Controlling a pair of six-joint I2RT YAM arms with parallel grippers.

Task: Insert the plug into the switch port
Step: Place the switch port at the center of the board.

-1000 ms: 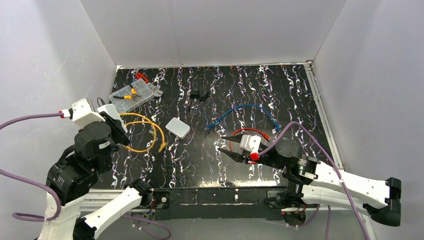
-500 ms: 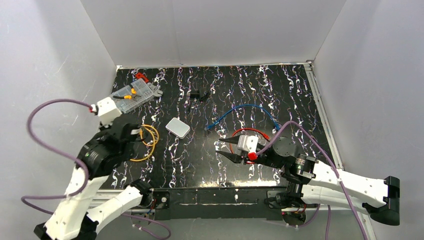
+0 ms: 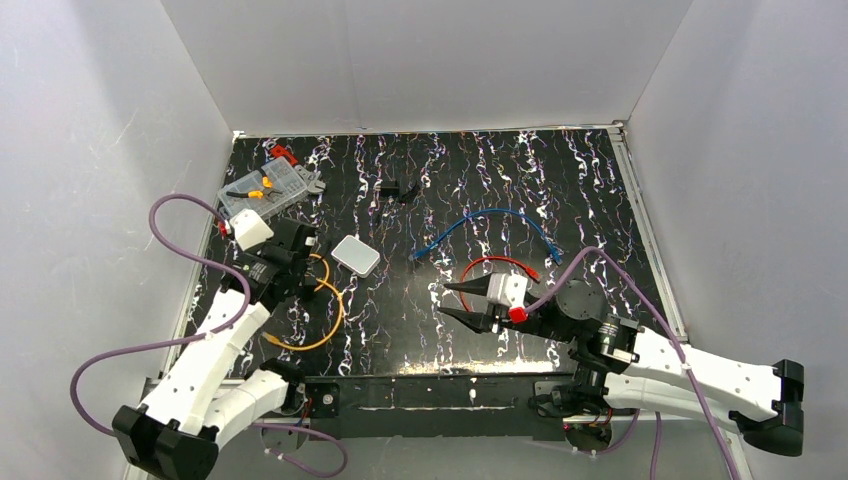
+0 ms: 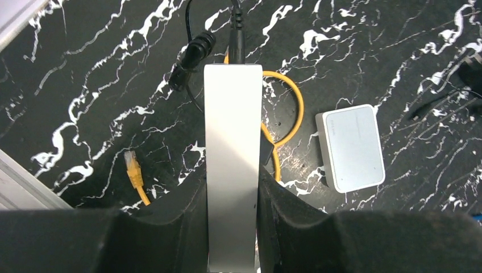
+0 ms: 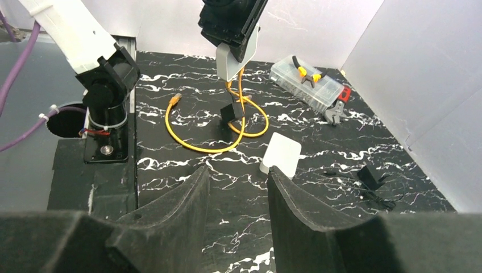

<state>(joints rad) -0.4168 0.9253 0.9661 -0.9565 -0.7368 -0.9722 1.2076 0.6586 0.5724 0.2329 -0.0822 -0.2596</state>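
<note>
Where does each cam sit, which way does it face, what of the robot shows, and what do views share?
Top external: high behind the bases, looking down on the table; both arms, left pincer and right pincer show.
Left wrist: on the left arm, looking down past its own fingers, clamped on the grey-white switch box held off the table.
Right wrist: low, facing across the table at the left arm; own open fingers at bottom.
Shared: all three see the yellow cable and small white box.

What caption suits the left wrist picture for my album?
Left gripper clamps a pale flat box edge-on above a yellow cable and a white box on the marbled table.
</note>
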